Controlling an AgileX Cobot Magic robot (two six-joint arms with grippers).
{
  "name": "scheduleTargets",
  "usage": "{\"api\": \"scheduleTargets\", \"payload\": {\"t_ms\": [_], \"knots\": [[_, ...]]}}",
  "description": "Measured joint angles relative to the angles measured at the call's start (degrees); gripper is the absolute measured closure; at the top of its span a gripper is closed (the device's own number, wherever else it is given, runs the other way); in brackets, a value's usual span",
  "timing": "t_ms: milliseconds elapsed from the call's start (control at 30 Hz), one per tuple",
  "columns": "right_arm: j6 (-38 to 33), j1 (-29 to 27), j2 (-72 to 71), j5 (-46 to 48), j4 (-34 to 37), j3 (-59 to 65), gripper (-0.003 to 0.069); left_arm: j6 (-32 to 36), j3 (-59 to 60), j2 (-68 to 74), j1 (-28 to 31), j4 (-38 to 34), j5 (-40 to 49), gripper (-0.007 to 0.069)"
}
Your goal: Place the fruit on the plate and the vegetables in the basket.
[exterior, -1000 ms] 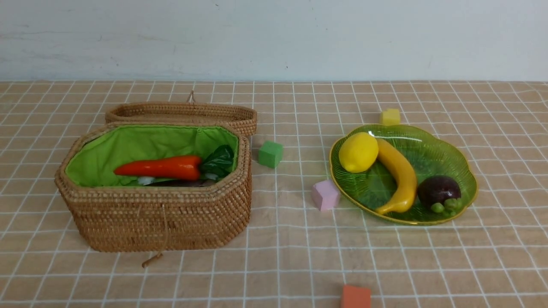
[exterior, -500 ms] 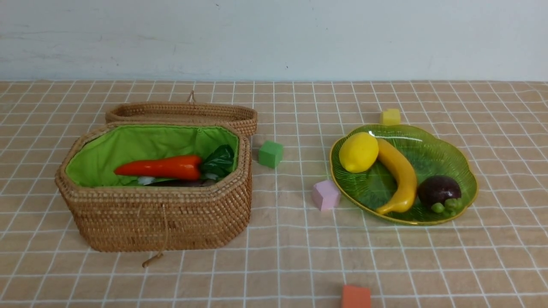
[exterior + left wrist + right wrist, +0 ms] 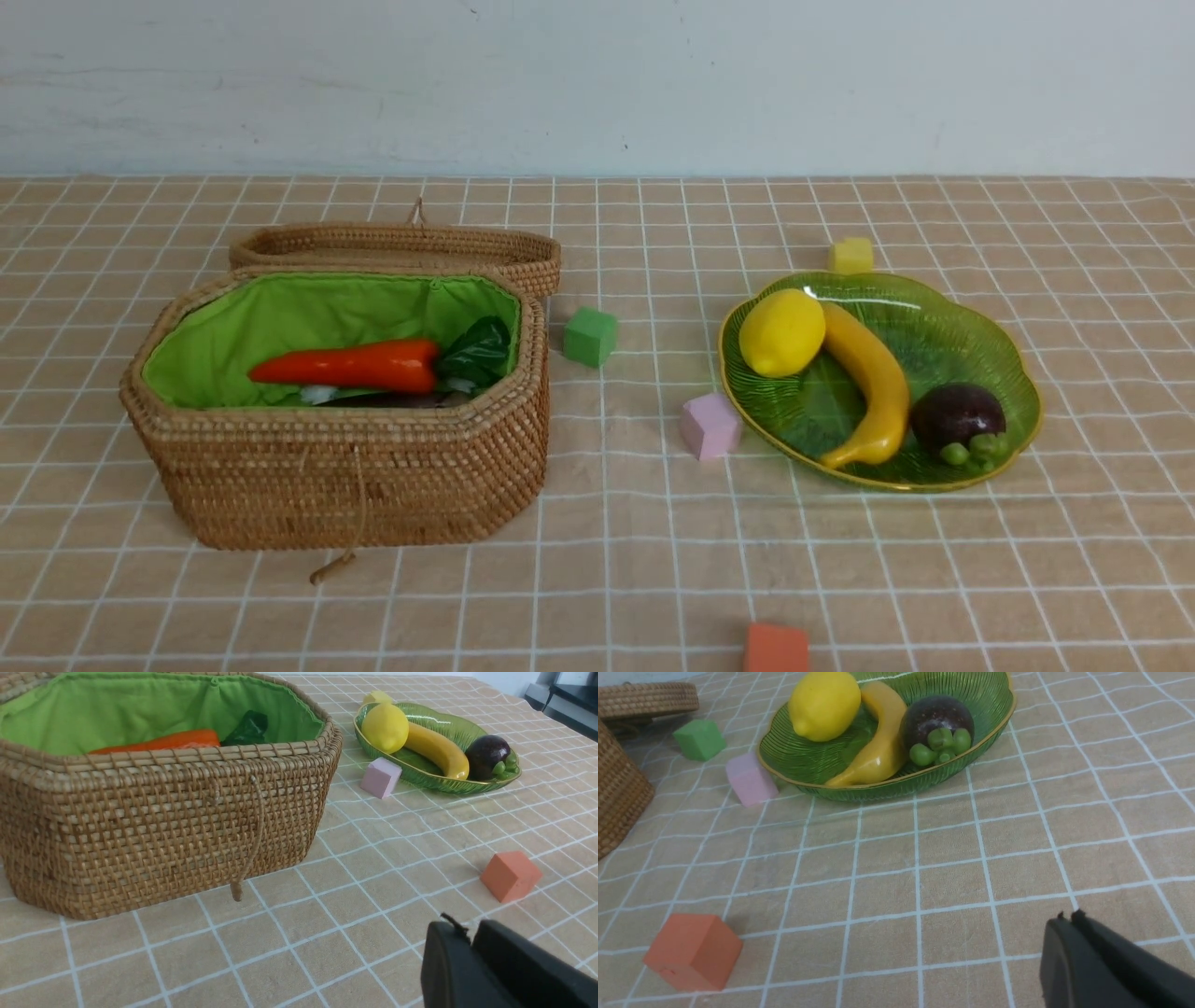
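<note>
My left claw [image 3: 469, 942] hangs low over the table [image 3: 597, 579], near the front of the basket [image 3: 355, 485]. Its two black fingers sit almost together, with only a thin crack between them, and they hold nothing. My right claw [image 3: 1069, 919] is pressed together and empty too. It hangs over bare table, well apart from the plate [image 3: 934, 317].

The basket is open, and its lid [image 3: 401, 245] lies flat just behind it. Inside, on the green cloth, the orange carrot [image 3: 355, 366] lies on top, with dark green leaves [image 3: 478, 353] at its end. I see a bit of white under the carrot, but I cannot tell what it is.

The plate sits off to the right of the basket. On it are the lemon [image 3: 780, 331], the banana [image 3: 870, 383] touching the lemon, and the dark round mangosteen [image 3: 954, 415] beside the banana.

A pink cube [image 3: 709, 426] sits between the basket and the plate, just beside the plate. A green cube [image 3: 590, 336] is near the basket. A yellow cube [image 3: 851, 254] is behind the plate. An orange cube [image 3: 777, 649] lies well in front of the plate.
</note>
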Motion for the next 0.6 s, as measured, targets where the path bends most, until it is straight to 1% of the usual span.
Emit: {"api": "scheduleTargets", "payload": {"t_ms": [100,200,267,300,333,367,400,433,467,500,567,600], "knots": [[0.0,0.0,0.0,0.0,0.0,0.0,0.0662,1.4,0.4,0.0,2.3,0.3,-0.4,0.0553],[0.0,0.0,0.0,0.0,0.0,0.0,0.0662,4.8,0.5,0.0,13.6,-4.9,-6.9,0.0578],[0.0,0.0,0.0,0.0,0.0,0.0,0.0659,9.6,0.7,0.0,21.3,-10.7,-11.8,0.0624],[0.0,0.0,0.0,0.0,0.0,0.0,0.0659,11.0,0.8,0.0,21.3,-10.7,-12.3,0.0634],[0.0,0.0,0.0,0.0,0.0,0.0,0.0657,16.0,1.7,0.0,26.8,-15.4,-15.0,0.0638],[0.0,0.0,0.0,0.0,0.0,0.0,0.0655,19.2,3.2,0.0,30.1,-18.3,-16.7,0.0638],[0.0,0.0,0.0,0.0,0.0,0.0,0.0655,19.7,3.2,0.0,30.6,-18.8,-17.0,0.0638],[0.0,0.0,0.0,0.0,0.1,0.0,0.0655,23.2,6.8,0.0,33.7,-23.0,-19.2,0.0638],[0.0,0.0,0.0,0.0,0.1,0.0,0.0655,23.6,8.9,0.0,35.0,-24.5,-20.1,0.0638],[0.0,0.0,0.0,0.0,0.1,0.0,0.0655,23.5,9.8,0.0,35.6,-25.2,-19.8,0.0638],[0.0,0.0,0.0,0.0,0.2,0.0,0.0652,21.8,11.3,0.0,36.1,-25.3,-15.2,0.0638],[0.0,0.0,0.0,0.0,0.2,0.0,0.0652,21.6,11.3,0.0,36.1,-25.3,-14.5,0.0638]]}}
